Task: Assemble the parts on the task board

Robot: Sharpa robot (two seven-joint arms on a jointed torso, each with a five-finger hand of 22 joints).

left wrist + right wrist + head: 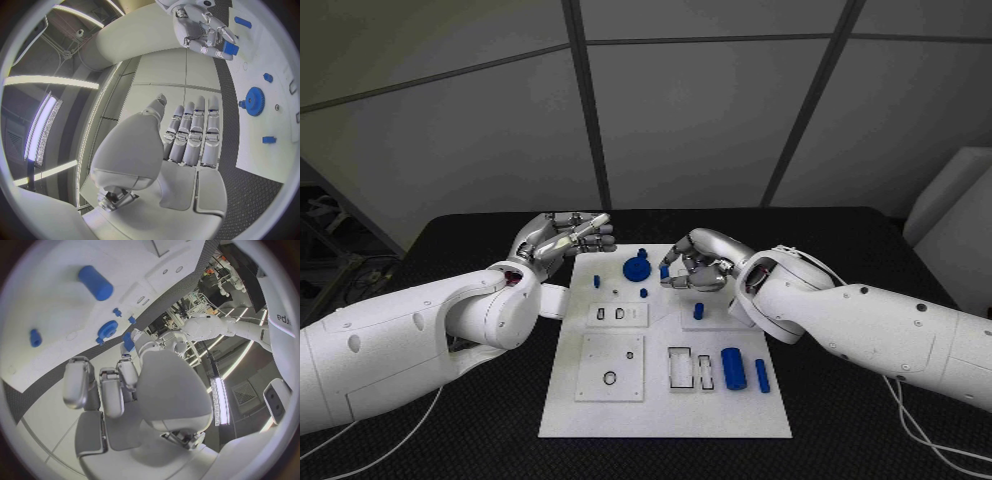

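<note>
The white task board (661,410) lies in the middle of the black table. My right hand (702,262) hovers over the board's far end and pinches a small blue part (665,270) between thumb and finger; the left wrist view shows that hand (201,27) with the part (230,48), and the right wrist view shows the part (128,341) at my fingertips (129,371). A blue gear (636,268) stands just left of it. My left hand (567,240) is raised at the board's far left corner with fingers straight (190,137) and holds nothing.
On the board lie two small blue pegs (597,282) (643,293), a short blue cylinder (698,311), a thick blue cylinder (731,369), a slim blue rod (762,375) and a black ring (610,378). Black table (473,440) surrounds the board.
</note>
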